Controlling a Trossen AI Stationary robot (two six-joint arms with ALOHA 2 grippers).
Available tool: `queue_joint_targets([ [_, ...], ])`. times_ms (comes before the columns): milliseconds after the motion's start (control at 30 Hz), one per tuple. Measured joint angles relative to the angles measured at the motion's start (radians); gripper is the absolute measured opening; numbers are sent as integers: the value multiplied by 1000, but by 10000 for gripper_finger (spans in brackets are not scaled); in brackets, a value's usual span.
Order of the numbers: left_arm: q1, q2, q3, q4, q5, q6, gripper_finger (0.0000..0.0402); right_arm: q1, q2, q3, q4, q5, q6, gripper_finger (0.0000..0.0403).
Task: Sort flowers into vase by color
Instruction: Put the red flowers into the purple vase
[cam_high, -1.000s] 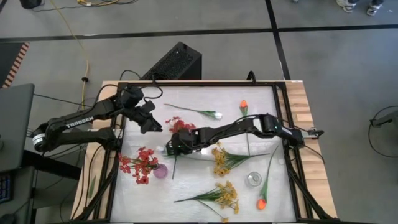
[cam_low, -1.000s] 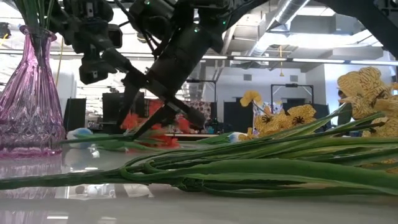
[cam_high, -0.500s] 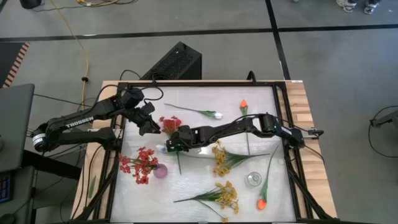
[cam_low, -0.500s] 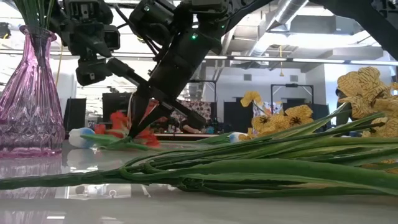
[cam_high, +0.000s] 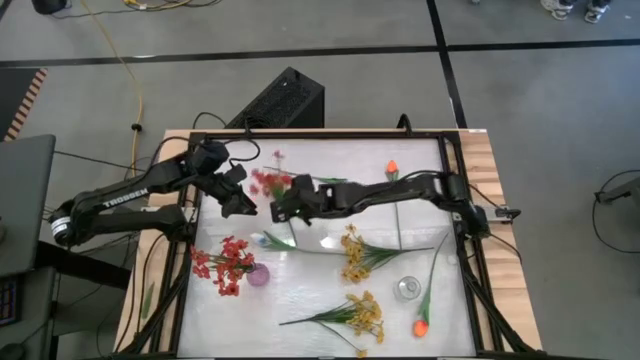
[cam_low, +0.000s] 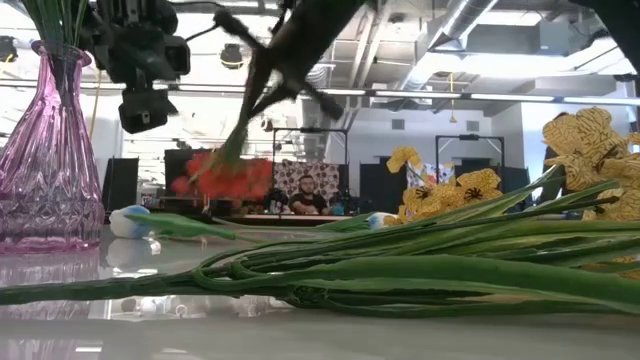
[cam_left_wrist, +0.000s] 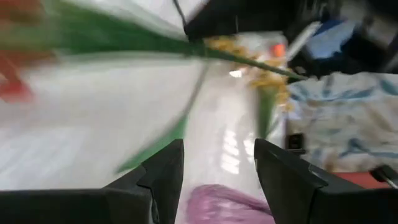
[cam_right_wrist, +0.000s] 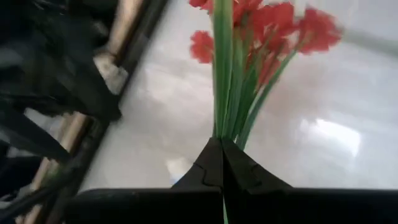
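the tabletop (cam_high: 320, 255) carries scattered flowers, with the purple vase (cam_high: 259, 276) at its near left already holding red blooms. the right arm reaches across from the right side to the far middle, its right end effector (cam_high: 283, 207) clamped together on the stem of a red flower (cam_high: 268, 182), which is lifted clear of the surface. the stem's long axis runs on from the fingers, blossoms leading down and toward the far edge. the left end effector (cam_high: 238, 201) hovers just beside the blossoms with fingers apart and empty, nearer the vase, so a handover looks likely.
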Motion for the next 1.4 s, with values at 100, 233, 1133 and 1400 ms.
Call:
queue_joint_targets([
  [100, 0, -27, 0, 47, 52, -45, 183, -15, -46, 2, -34, 0, -37, 16],
  [233, 0, -48, 0, 77, 24, -77, 183, -30, -45, -8, -109, -14, -56, 17],
  [1133, 0, -43, -5, 67, -52, -102, 183, -45, 198, -36, -94, -225, -42, 240],
  [1400, 3, -42, -5, 68, -53, -99, 183, -52, 217, -36, -92, -276, -5, 116],
])
